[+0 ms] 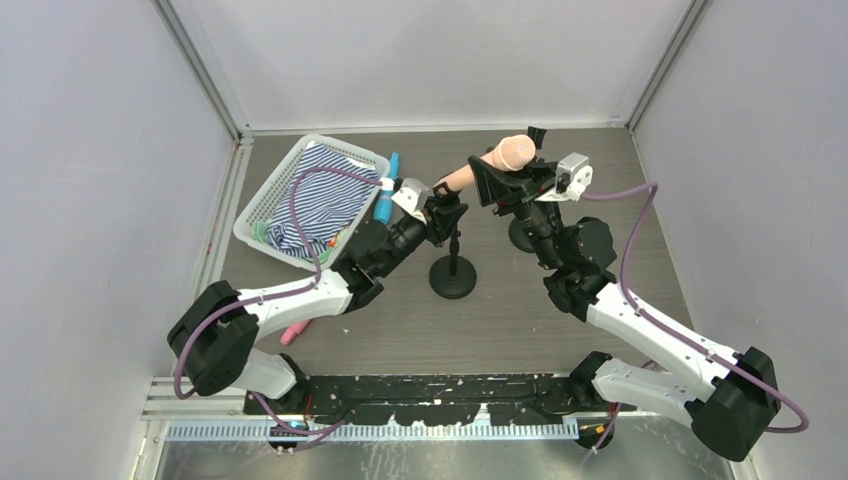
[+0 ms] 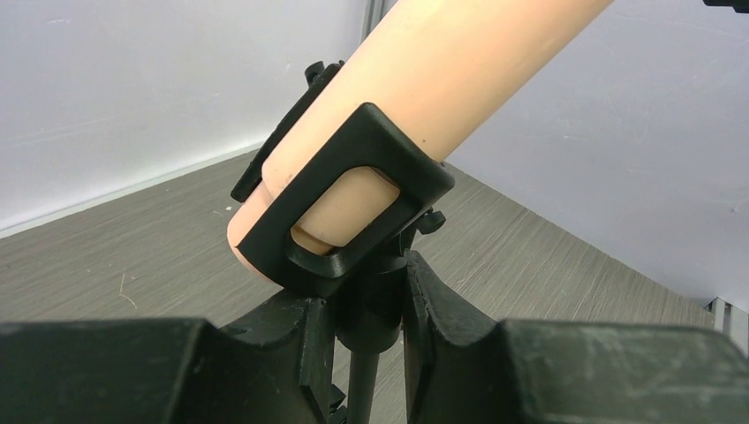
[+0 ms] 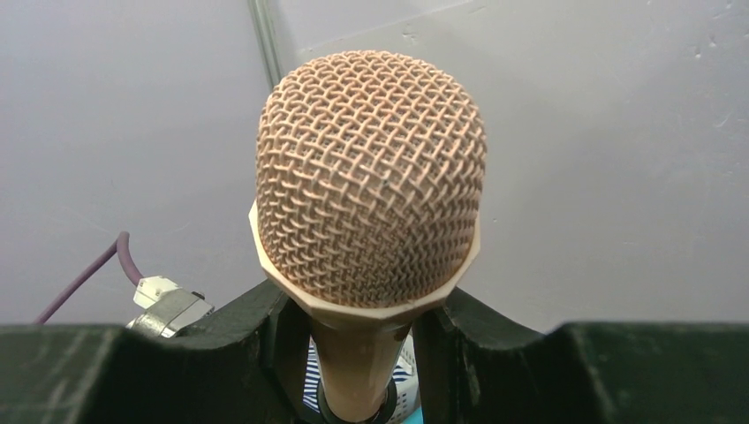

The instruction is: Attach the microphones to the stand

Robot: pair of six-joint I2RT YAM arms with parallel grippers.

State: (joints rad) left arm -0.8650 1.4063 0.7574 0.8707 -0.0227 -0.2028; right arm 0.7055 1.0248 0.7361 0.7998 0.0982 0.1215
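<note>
The peach-beige microphone (image 1: 505,156) slants over the table, and its handle end (image 2: 424,88) sits inside the black clip (image 2: 353,190) at the top of the stand (image 1: 453,277). My right gripper (image 1: 496,182) is shut on the handle just below the mesh head (image 3: 371,177). My left gripper (image 1: 441,212) is shut on the stand's neck (image 2: 382,309) right under the clip. A blue microphone (image 1: 389,188) lies beside the basket. A pink microphone (image 1: 293,332) pokes out from under my left arm.
A white basket (image 1: 262,200) with a striped cloth stands at the back left. A second dark round base (image 1: 520,237) shows partly behind my right arm. Grey walls close in the table on three sides.
</note>
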